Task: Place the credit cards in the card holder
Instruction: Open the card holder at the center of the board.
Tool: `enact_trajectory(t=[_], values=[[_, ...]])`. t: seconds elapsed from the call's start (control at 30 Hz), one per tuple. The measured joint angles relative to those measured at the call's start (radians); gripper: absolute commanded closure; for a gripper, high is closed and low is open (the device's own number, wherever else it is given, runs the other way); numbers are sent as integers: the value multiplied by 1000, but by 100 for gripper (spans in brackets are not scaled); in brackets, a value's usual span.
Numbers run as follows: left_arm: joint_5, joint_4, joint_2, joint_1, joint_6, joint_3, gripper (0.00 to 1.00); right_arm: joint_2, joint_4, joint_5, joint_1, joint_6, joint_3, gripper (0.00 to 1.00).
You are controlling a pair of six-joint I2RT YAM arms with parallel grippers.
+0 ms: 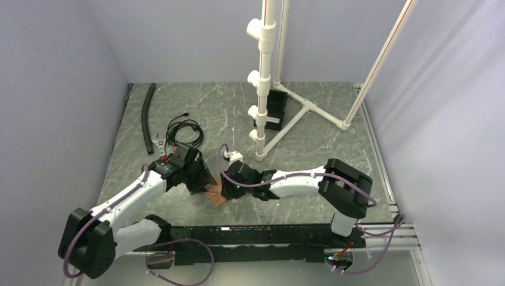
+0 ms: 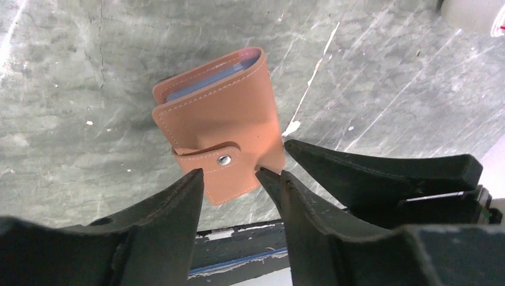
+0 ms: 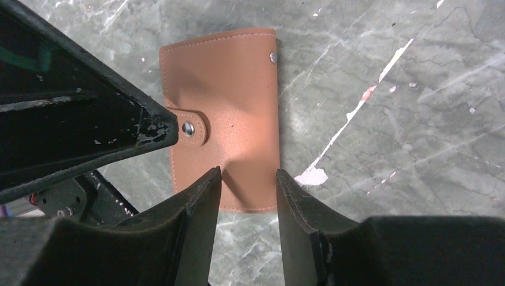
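Left wrist view: card holder (image 2: 220, 113) lies snapped shut on the table (image 2: 387, 89), by its near edge, with blue credit cards (image 2: 208, 80) peeking out. Left gripper (image 2: 229, 173) and right gripper (image 3: 248, 173) both gape at its edges, holding nothing. We judge it light, pliant leather; pinch across the spine.

Top view: card holder (image 1: 215, 196) mostly under left gripper (image 1: 201, 182) and right gripper (image 1: 231, 186); only tan corner shows.
Left wrist: credit cards (image 2: 241, 64) visible only as thin blue edges inside holder, count unreadable. White object (image 2: 473, 12) cut off at top-right corner.
Right wrist: holder's left side behind left gripper's finger (image 3: 89, 119). Fingertip contact with holder: cannot tell.
Small item (image 1: 156, 143) near table's far-left edge: a silver wrench.
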Motion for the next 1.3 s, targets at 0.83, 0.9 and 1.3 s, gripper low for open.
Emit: enact_trajectory(t=[0.83, 0.9, 1.3], values=[[-99, -112, 351, -105, -43, 172, 100, 36, 7, 9, -5, -5, 11, 61], [-98, -91, 321, -105, -32, 151, 100, 35, 10, 9, -5, -6, 9, 61], [-65, 124, -266, -121, -13, -167, 100, 6, 30, 15, -4, -150, -11, 44]])
